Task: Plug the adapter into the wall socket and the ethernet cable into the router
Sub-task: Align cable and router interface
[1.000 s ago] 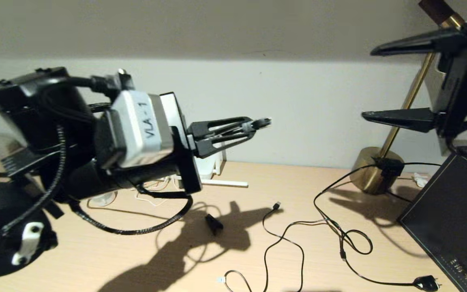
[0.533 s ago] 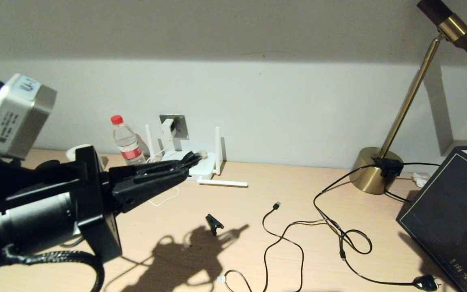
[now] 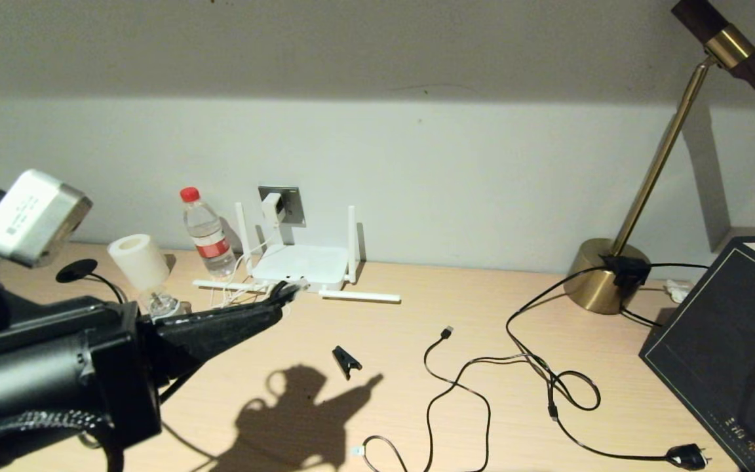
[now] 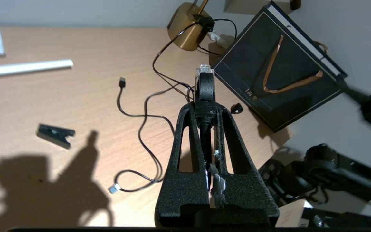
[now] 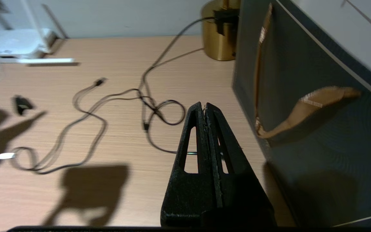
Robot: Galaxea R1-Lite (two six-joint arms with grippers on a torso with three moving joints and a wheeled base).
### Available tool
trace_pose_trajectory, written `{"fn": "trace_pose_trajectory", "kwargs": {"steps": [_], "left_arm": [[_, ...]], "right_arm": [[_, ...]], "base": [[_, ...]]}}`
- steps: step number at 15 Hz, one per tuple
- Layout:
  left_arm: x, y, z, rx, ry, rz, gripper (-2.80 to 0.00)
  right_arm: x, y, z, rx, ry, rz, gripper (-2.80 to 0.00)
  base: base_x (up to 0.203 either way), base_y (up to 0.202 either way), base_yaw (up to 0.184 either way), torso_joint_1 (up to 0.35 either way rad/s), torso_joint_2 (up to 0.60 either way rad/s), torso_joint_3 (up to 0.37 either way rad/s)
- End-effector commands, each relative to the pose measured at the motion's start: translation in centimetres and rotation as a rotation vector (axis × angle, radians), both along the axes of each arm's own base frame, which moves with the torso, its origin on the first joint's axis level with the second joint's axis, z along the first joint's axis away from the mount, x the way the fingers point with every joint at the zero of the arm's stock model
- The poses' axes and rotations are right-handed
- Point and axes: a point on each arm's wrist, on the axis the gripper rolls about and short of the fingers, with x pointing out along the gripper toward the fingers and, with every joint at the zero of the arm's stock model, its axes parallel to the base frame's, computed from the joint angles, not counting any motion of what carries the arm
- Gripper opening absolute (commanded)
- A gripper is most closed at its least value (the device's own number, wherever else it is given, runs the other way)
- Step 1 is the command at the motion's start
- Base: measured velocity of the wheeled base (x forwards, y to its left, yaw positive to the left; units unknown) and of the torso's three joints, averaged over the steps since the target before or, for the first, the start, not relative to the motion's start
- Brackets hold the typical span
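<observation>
Left gripper (image 3: 289, 290), head view: reaches in from lower left, fingers pinched on the ethernet cable (image 3: 297, 286), clear connector tip aimed up-right, just before the router's (image 3: 295, 264) front edge. Router sits left of centre against the wall, two antennas up, two lying flat. The adapter (image 3: 273, 208) sits in the wall socket (image 3: 291, 204) above it.

Left wrist view: left gripper (image 4: 205, 86) clamps the cable plug (image 4: 204, 82), long axis running along the fingers, clear tip protruding past them. A thinner USB cable (image 4: 140, 119) and a black clip (image 4: 55, 134) lie on the desk (image 4: 60, 96).

Right wrist view: right gripper (image 5: 204, 108), fingers pressed together on nothing, hangs over the desk beside a dark gift bag (image 5: 301, 112); the head view misses it.
</observation>
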Motion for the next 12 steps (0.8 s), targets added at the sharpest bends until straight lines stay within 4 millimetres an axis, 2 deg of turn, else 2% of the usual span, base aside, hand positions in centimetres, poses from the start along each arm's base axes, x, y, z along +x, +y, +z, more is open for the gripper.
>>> {"fn": "trace_pose_trajectory", "kwargs": {"steps": [1, 6, 8, 9, 12], "left_arm": [[0.4, -0.2, -0.6, -0.01, 0.048, 0.013, -2.8], [-1.2, 1.0, -1.8, 0.007, 0.051, 0.06, -2.8], [-0.6, 0.9, -2.2, 0.028, 0.061, 0.162, -2.8], [-0.4, 0.7, -2.4, 0.035, 0.068, 0.169, -2.8], [-0.3, 0.9, -3.4, 0.058, 0.095, 0.185, -2.8]], "right_arm": [[0.4, 0.0, -3.0, -0.029, -0.052, -0.034, -2.8], [2.1, 0.3, -9.7, -0.186, 0.019, 0.042, -2.8], [2.1, 0.2, -10.2, -0.211, 0.058, 0.01, -2.8], [2.0, 0.1, -10.0, -0.251, 0.074, -0.062, -2.8], [1.9, 0.0, -9.9, -0.265, 0.077, -0.136, -2.8]], "base": [[0.0, 0.0, 0.0, 0.0, 0.0, 0.0], [0.0, 0.0, 0.0, 0.0, 0.0, 0.0], [0.0, 0.0, 0.0, 0.0, 0.0, 0.0], [0.0, 0.0, 0.0, 0.0, 0.0, 0.0], [0.0, 0.0, 0.0, 0.0, 0.0, 0.0]]}}
